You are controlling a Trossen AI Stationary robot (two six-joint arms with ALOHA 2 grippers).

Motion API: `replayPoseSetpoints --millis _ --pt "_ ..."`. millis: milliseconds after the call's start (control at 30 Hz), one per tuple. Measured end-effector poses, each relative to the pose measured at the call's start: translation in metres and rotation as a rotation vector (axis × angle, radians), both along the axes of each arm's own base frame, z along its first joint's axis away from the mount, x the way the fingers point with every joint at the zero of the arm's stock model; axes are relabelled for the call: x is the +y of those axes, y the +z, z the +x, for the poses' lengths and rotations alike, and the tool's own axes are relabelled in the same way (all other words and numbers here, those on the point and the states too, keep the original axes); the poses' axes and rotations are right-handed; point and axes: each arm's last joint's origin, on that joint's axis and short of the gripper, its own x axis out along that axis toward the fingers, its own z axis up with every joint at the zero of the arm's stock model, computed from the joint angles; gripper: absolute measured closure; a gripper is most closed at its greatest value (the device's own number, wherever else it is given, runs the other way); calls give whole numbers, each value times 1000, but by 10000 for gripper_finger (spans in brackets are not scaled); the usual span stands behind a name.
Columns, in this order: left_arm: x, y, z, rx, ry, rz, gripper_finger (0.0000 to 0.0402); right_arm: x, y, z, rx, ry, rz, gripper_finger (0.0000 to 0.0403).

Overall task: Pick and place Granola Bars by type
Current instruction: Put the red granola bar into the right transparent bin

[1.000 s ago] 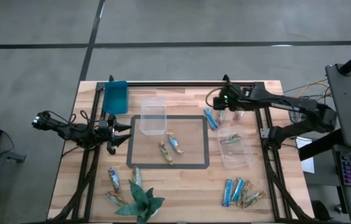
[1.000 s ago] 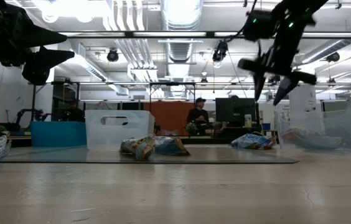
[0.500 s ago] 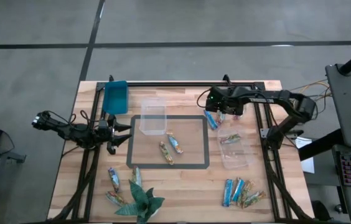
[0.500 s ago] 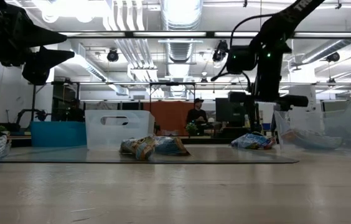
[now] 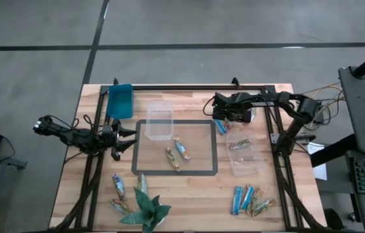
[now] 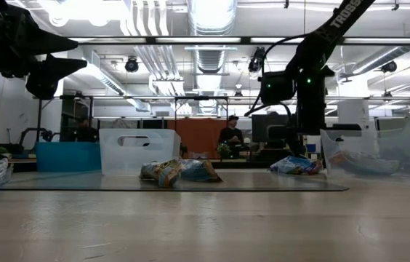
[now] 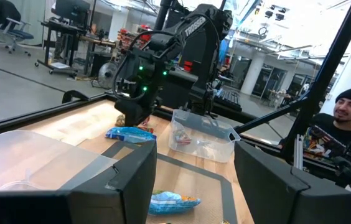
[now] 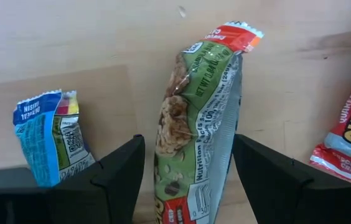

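Where right fingers [image 8: 188, 180] straddle: green-and-red granola bar [image 8: 194, 124].

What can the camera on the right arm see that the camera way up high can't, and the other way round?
Only the right wrist view shows the print on the green-wrapped bar lying between the open jaws of the right gripper, and a red wrapper's lettering. Only the high view shows the whole table, the left gripper waiting open, the clear tubs, the blue tray and the paper plant. Both show the blue bar on the wood.
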Motion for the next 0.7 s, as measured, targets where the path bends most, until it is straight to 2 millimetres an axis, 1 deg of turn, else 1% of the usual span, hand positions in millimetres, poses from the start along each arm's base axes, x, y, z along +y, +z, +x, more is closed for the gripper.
replayPoseSetpoints --millis 133,233,633,700 --pt "0 0 0 0 0 0 204 -1 -1 -1 3 1 2 185" --pt "0 0 0 -1 0 0 204 0 -1 -2 7 2 4 211" --pt "0 0 0 0 0 0 204 -1 -2 -3 30 25 -24 365" --pt "0 0 0 0 0 0 204 -1 -1 -4 33 32 -30 384"
